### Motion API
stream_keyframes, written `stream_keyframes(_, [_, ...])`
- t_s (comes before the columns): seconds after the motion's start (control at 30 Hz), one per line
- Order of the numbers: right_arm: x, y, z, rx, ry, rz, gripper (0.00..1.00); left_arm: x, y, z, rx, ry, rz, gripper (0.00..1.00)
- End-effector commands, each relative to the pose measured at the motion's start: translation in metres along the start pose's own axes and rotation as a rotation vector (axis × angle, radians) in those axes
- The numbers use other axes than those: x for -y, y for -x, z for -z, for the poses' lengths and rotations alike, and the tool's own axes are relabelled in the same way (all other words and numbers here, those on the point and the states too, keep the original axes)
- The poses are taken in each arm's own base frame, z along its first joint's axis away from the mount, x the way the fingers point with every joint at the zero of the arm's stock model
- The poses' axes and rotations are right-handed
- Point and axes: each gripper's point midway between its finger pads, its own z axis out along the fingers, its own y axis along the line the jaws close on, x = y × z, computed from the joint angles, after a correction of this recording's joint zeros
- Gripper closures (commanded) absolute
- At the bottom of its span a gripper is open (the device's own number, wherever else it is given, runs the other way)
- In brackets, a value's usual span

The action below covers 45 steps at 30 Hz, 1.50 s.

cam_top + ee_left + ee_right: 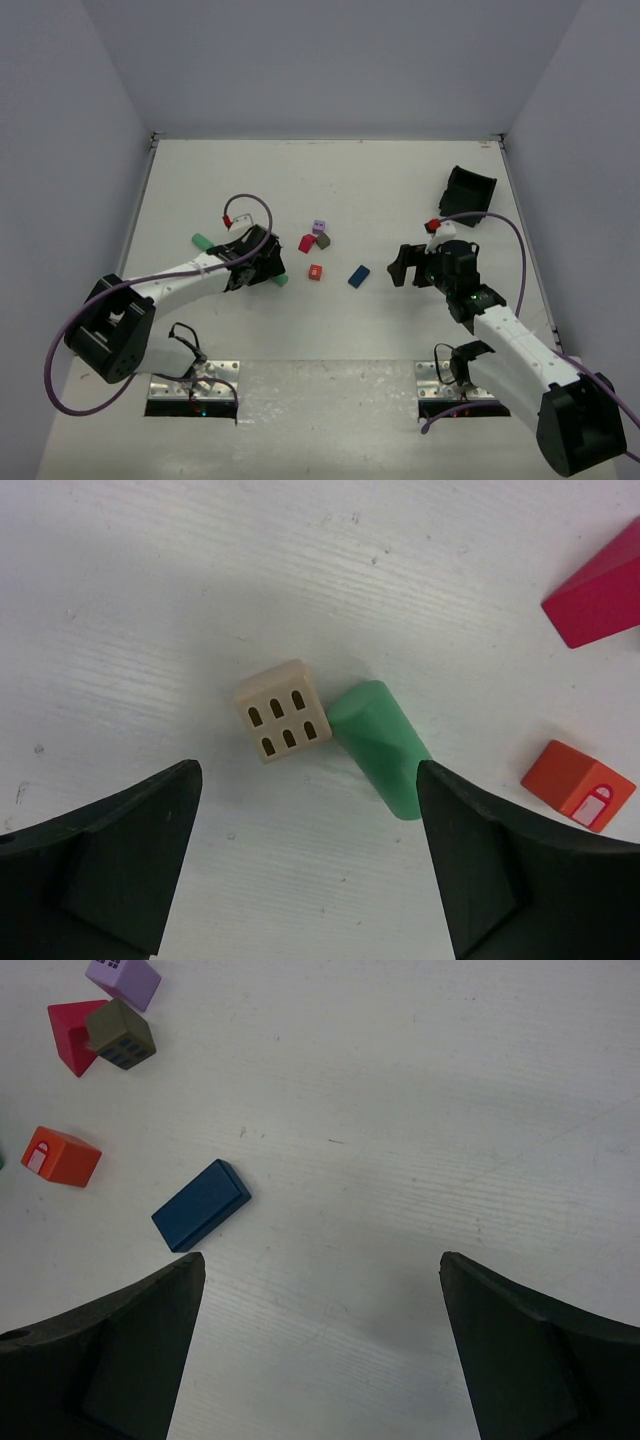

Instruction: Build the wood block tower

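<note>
The wood blocks lie loose on the white table (200,180), and no tower is in view. A tan windowed cube (283,711) touches a green cylinder (380,748) lying on its side. Both are just ahead of my open left gripper (308,780), which has nothing between its fingers. Right of them are an orange cube (578,784) and a magenta-red wedge (598,590). My right gripper (322,1260) hangs open and empty over bare table. A flat blue block (201,1205) lies just beyond its left finger. Farther off sit an olive cube (120,1033) and a purple cube (122,978).
A black bin (468,192) lies tipped at the back right. Another green block (203,241) lies left of the left gripper (255,262). Grey walls close the table on three sides. The right gripper (400,265) is right of the blue block (358,276).
</note>
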Motion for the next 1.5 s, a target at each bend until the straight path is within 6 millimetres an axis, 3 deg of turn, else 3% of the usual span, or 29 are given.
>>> stream_keyframes(0.0, [-0.002, 0.025, 0.001, 0.061, -0.012, 0.0, 0.01, 0.005, 0.013, -0.009, 0.028, 0.042, 0.021, 0.17])
stream_keyframes(0.33, [-0.004, 0.025, -0.001, 0.06, -0.003, 0.0, 0.01, -0.014, 0.027, -0.014, 0.079, 0.07, 0.159, 0.27])
stream_keyframes(0.57, [-0.004, 0.023, -0.003, 0.046, -0.002, -0.002, 0.01, -0.017, 0.021, -0.021, 0.06, 0.067, 0.167, 0.38])
stream_keyframes(0.73, [-0.004, 0.022, -0.003, 0.042, -0.002, -0.003, 0.01, -0.019, 0.013, -0.023, 0.035, 0.063, 0.158, 0.52])
stream_keyframes(0.9, [-0.003, 0.022, -0.003, 0.042, -0.007, -0.003, 0.01, -0.026, 0.006, -0.024, 0.019, 0.083, 0.15, 0.55])
stream_keyframes(1.0, [-0.003, 0.023, -0.002, 0.044, -0.007, -0.005, 0.01, -0.024, 0.005, -0.023, 0.012, 0.076, 0.141, 0.66])
stream_keyframes(1.23, [-0.005, 0.023, -0.001, 0.047, 0.005, -0.002, 0.01, -0.005, 0.012, -0.006, 0.01, -0.02, 0.043, 0.92])
stream_keyframes(1.47, [-0.008, 0.023, -0.001, 0.048, 0.023, 0.002, 0.01, -0.005, 0.005, 0.021, 0.017, -0.099, -0.068, 1.0])
